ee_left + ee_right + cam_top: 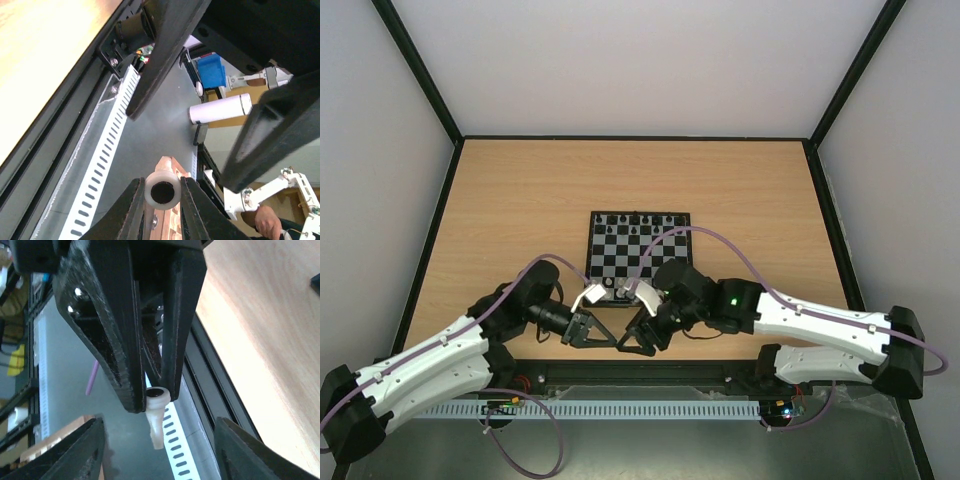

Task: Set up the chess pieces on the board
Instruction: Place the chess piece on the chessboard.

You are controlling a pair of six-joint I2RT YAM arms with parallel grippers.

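My left gripper (163, 210) is shut on the round base of a white chess piece (162, 188), held in the air over the table's near edge. In the right wrist view the same white piece (156, 422) hangs from the left gripper's black fingers (117, 350), its slim top pointing down. My right gripper (160, 455) faces it, open, its fingers wide on either side and not touching it. From above, the left gripper (603, 336) and right gripper (634, 338) meet tip to tip just in front of the board (638, 262). Several black chess pieces (636, 222) stand on its far rows.
A black frame bar and a white slotted rail (620, 410) run along the near edge under the grippers. The wooden tabletop (510, 210) surrounds the board. A purple cable (720, 240) arcs over the board's right side. Off the table lie a white cylinder (220, 108) and a blue bin (210, 70).
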